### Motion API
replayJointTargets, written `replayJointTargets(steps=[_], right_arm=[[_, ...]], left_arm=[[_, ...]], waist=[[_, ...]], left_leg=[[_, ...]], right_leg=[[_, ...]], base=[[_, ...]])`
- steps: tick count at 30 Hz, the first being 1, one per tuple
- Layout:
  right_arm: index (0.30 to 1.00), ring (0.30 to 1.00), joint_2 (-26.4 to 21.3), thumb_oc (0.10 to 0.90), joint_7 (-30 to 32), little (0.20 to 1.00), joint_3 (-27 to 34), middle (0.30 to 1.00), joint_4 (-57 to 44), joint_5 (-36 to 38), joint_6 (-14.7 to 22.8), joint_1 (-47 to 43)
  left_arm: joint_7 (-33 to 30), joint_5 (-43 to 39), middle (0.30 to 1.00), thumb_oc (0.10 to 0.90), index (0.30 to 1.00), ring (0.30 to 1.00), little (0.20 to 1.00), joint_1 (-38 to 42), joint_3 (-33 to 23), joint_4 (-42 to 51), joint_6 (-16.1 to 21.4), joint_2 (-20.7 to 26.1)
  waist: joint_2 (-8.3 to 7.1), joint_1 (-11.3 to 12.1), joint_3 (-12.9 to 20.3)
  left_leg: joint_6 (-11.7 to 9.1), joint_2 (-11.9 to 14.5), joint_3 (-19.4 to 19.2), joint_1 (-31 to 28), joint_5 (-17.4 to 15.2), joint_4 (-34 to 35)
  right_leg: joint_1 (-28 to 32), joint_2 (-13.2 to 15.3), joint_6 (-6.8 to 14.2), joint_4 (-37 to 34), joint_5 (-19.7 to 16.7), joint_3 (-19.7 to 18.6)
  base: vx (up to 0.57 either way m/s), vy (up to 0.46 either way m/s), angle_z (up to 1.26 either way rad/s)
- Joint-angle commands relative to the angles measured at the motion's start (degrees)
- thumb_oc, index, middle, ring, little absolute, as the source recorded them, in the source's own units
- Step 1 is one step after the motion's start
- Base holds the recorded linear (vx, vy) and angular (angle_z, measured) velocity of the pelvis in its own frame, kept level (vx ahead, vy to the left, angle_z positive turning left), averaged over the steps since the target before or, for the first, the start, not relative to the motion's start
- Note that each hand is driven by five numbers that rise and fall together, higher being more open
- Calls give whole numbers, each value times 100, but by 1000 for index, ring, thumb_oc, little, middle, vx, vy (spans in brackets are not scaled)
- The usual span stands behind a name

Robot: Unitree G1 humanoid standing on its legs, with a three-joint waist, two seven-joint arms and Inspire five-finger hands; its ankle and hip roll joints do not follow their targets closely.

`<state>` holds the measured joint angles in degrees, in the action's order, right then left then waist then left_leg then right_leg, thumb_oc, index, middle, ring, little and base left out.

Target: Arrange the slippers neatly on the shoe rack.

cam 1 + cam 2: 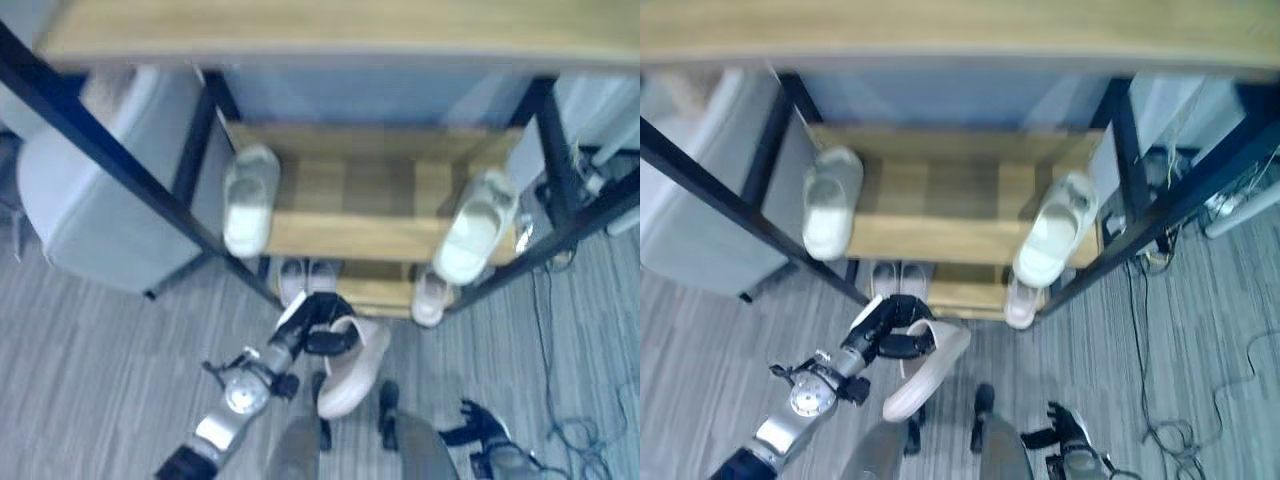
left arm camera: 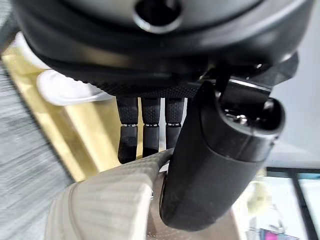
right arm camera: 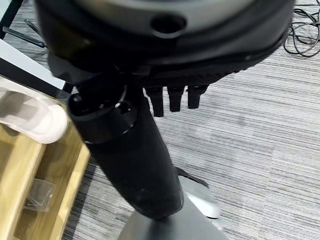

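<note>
Nearest the camera, in front of the shoe rack (image 1: 330, 235), the left hand (image 1: 322, 322) holds one beige slipper (image 1: 352, 368) off the grey floor (image 1: 90, 370), its fingers (image 2: 142, 135) curled over the slipper's edge and its thumb (image 2: 215, 160) pressed against the other side. Lower and to the right of that slipper, the right hand (image 1: 1065, 432) hangs near the floor; its fingers (image 3: 172, 97) look relaxed and hold nothing. On the rack's lowest shelf (image 1: 375, 290) sit what seem to be three pale slippers, a pair (image 1: 305, 277) at the left and a single one (image 1: 431, 296) at the right. On the middle shelf (image 1: 350, 235) lie two white slippers, one (image 1: 249, 200) at the left end and one (image 1: 476, 225) at the right, both overhanging the front edge.
</note>
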<state>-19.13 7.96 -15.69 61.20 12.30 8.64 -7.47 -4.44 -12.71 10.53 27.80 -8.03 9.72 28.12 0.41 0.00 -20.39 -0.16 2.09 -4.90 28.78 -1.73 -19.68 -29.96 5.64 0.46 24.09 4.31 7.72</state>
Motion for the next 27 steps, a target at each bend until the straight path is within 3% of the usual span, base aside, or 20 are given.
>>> replayJointTargets(steps=[1,4,5,7,8,9,11,14,17,18,21,24,27], right_arm=[[900,900,34,800,220,900,-158,900,-427,278,188,83],[900,900,-150,800,465,900,-49,900,-982,389,385,-208],[900,900,-151,800,465,900,-46,900,-983,389,383,-213],[900,900,-356,800,639,900,-61,900,-1519,317,496,-439],[900,900,-359,800,643,900,-56,900,-1530,316,486,-446],[900,900,-461,800,729,900,9,900,-1855,339,586,-521],[900,900,-461,800,729,900,12,900,-1856,339,584,-518],[900,900,-670,800,874,900,246,900,-2682,510,826,-440],[900,900,-681,800,890,900,291,900,-3007,569,910,-371],[900,900,-711,800,893,900,275,900,-3255,654,998,-333],[900,900,-827,800,909,900,376,900,-3725,843,1141,-332],[900,900,-1016,800,873,900,519,900,-4469,957,1317,-244],[900,900,-1096,800,856,900,592,900,-4948,1019,1400,-15]], left_arm=[[-481,389,300,400,300,300,300,684,-279,747,712,-146],[-1003,790,300,400,300,300,300,1464,-375,752,766,-4],[-1007,792,300,400,300,300,300,1474,-372,746,767,-6],[-1422,1083,300,400,300,300,300,2149,-495,673,754,182],[-1431,1086,300,400,300,300,300,2171,-491,658,757,179],[-1696,1210,300,400,300,300,300,2526,-573,645,746,343],[-1697,1210,300,400,300,300,300,2529,-569,641,748,341],[-2433,1472,300,400,300,300,300,3467,-716,487,575,827],[-2646,1543,300,400,300,300,300,3910,-646,436,514,1065],[-2892,1604,300,400,300,300,300,4268,-558,364,453,1252],[-3135,1542,300,400,300,300,300,4804,-431,284,384,1548],[-3385,1607,300,400,300,300,300,5257,-289,104,268,1799],[-3556,1668,300,400,300,300,300,5523,-42,-59,184,1920]], waist=[[49,-86,66],[117,-233,33],[122,-230,60],[150,-348,30],[162,-342,84],[183,-393,92],[190,-389,121],[232,-518,-4],[254,-582,-92],[264,-635,-209],[235,-693,-417],[127,-785,-901],[157,-834,-940]], left_leg=[[-83,325,2,565,-548,-855],[-82,452,77,1734,-1003,-2037],[-82,455,82,1792,-1021,-2079],[-35,572,156,2793,-1437,-3128],[-35,580,167,2911,-1477,-3215],[53,661,294,3469,-1776,-3813],[52,664,301,3514,-1788,-3840],[285,758,517,4833,-2492,-5457],[311,775,554,5235,-2765,-6102],[339,790,641,5610,-3003,-6753],[350,837,743,6109,-3333,-7773],[364,878,729,6118,-3660,-8546],[346,895,837,6118,-3870,-8997]], right_leg=[[-273,204,366,322,162,-10],[-1468,308,389,1493,584,-187],[-1523,309,389,1530,601,-188],[-2515,322,307,2489,1004,-338],[-2626,321,308,2566,1040,-341],[-3209,328,267,3173,1317,-446],[-3250,327,267,3196,1327,-445],[-4567,273,184,4729,1854,-638],[-4990,256,156,5356,2115,-683],[-5359,259,171,5992,2313,-695],[-5839,234,146,6996,2626,-740],[-6000,169,171,7873,2788,-924],[-6000,160,164,8313,3084,-1011]], base=[[-57,49,-33],[-65,45,-6],[-83,23,2],[-62,36,-10],[-4,61,-13],[25,41,-13],[5,34,-16],[84,57,-15],[125,12,-9],[201,3,-6],[183,-14,-5],[130,27,-7],[126,27,-8]])
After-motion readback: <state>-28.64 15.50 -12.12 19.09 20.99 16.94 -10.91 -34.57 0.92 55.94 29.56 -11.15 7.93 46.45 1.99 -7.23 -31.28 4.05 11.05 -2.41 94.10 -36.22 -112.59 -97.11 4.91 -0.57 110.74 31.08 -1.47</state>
